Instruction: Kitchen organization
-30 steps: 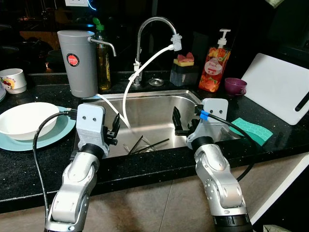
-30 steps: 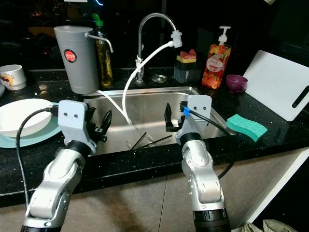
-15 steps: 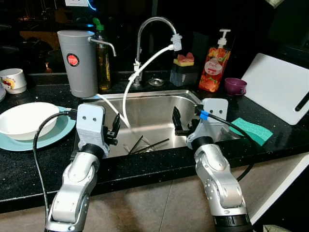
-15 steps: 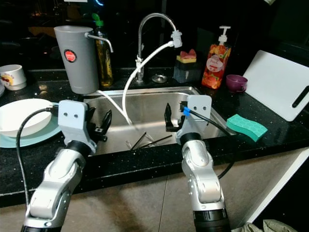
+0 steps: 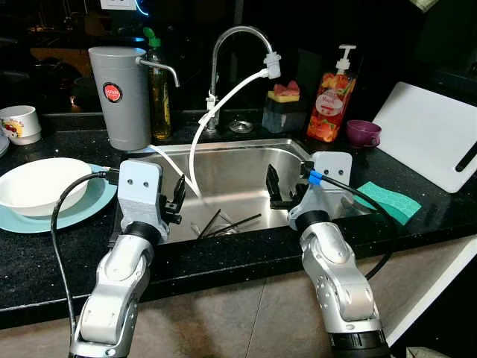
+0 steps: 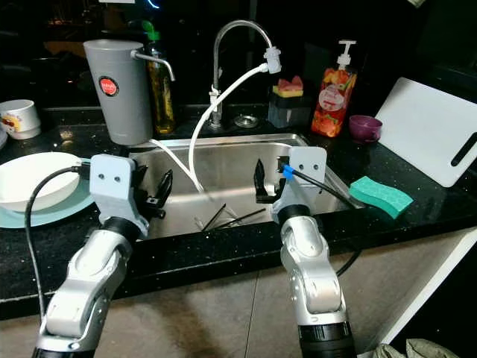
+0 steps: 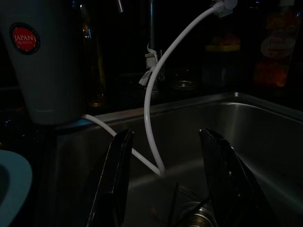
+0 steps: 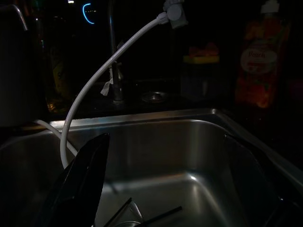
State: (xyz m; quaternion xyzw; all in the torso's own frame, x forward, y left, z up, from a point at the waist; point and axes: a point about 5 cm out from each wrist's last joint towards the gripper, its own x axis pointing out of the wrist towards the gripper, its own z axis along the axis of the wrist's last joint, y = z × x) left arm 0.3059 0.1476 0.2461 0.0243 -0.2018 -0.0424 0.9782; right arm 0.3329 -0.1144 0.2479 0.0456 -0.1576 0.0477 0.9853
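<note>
Both arms reach over the front edge of the steel sink [image 5: 238, 168]. My left gripper [image 5: 177, 200] hangs open over the sink's left side, with nothing between its fingers [image 7: 112, 184]. Open and empty as well, my right gripper [image 5: 279, 191] is over the right side; its fingers [image 8: 78, 187] stand wide apart. A few thin black sticks [image 5: 227, 224], like chopsticks, lie on the sink bottom near the drain, between and below the two grippers. A white bowl [image 5: 39, 185] rests on a light blue plate [image 5: 82, 209] on the left counter.
A faucet [image 5: 223, 45] with a white hose [image 5: 197, 142] runs into the sink. Behind stand a grey filter jug [image 5: 119, 97], an oil bottle [image 5: 159, 89], a sponge holder [image 5: 285, 104], a soap bottle [image 5: 332, 101] and a purple cup [image 5: 363, 133]. A mug [image 5: 19, 123], green sponge [image 5: 387, 201] and white cutting board [image 5: 432, 134] flank it.
The camera has not shifted. Both grippers stay open in the same places over the sink.
</note>
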